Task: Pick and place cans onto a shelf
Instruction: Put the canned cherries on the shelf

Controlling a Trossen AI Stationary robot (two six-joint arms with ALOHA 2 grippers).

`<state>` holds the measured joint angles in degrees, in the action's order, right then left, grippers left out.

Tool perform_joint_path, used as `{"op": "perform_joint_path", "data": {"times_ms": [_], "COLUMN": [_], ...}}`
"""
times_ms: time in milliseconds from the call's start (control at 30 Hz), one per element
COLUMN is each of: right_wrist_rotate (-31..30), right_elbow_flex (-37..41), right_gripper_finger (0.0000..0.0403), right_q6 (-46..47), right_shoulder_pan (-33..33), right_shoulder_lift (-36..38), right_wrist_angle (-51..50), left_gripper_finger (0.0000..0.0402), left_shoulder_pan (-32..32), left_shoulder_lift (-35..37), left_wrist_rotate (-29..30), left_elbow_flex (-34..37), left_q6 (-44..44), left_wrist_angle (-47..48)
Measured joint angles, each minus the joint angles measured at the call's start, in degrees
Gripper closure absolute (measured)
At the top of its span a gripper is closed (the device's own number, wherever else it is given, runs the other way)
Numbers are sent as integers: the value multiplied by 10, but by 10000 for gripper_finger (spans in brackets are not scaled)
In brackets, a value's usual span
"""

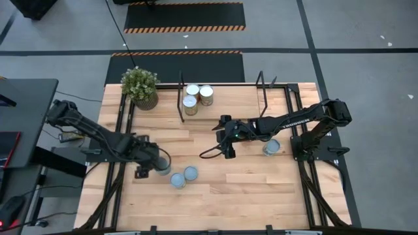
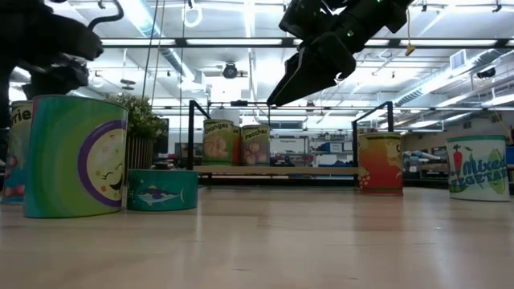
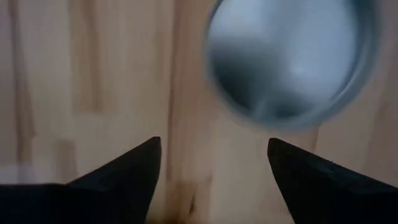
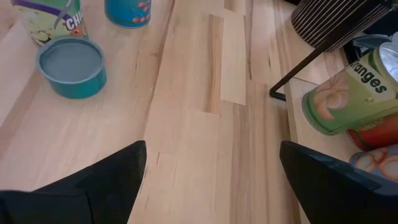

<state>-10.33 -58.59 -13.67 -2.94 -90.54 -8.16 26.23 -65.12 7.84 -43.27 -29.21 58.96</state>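
Item one: the light wooden counter (image 1: 261,189), carrying everything listed here.

Item two: the shelf (image 1: 228,98), a pale wooden board between two thin black metal brackets, sitting at the counter's far edge. Three silver-topped cylindrical cans (image 1: 197,98) are standing clustered at its left end, just beside the left bracket; the packing there is presumably leaving room for the rest.

Item three: a leafy green potted plant (image 1: 140,87), standing just left of the shelf and playing no part in the job.

Item four: loose tins waiting on the counter. Two silver-topped cans (image 1: 183,177) are sitting side by side near the front left, and another silver-topped can (image 1: 272,147) is resting near the right arm's base.

Item five: the left gripper (image 1: 145,171), hanging low just beside the front-left pair. In its wrist view its two dark fingers (image 3: 124,180) are standing well apart over bare wood with nothing between them, and a round silver can top (image 3: 289,59) is filling the space just ahead. This looks like an approach for a grasp, not yet closed.

Item six: the right gripper (image 1: 227,138), hovering above the middle of the counter, well off the surface in the low view. Its jaws are spread wide and holding nothing, probably free for the next tin.
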Motion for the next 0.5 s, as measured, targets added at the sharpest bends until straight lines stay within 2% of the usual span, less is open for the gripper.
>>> {"op": "perform_joint_path", "data": {"times_ms": [100, 300, 500], "right_wrist_rotate": [1, 15, 15], "right_elbow_flex": [0, 0, 0], "right_gripper_finger": [26, 26, 26], "right_q6": [0, 2, 1], "right_shoulder_pan": [0, -1, -1], "right_shoulder_lift": [0, 0, 0], "right_wrist_angle": [0, 0, 9], "left_gripper_finger": [79, 30, 18], "left_shoulder_pan": [0, 1, 4], "left_shoulder_lift": [-23, -54, -76], "left_wrist_rotate": [-2, -42, -14], "left_elbow_flex": [0, 2, 2], "left_q6": [12, 14, 70], "left_wrist_angle": [-41, -65, -130]}}
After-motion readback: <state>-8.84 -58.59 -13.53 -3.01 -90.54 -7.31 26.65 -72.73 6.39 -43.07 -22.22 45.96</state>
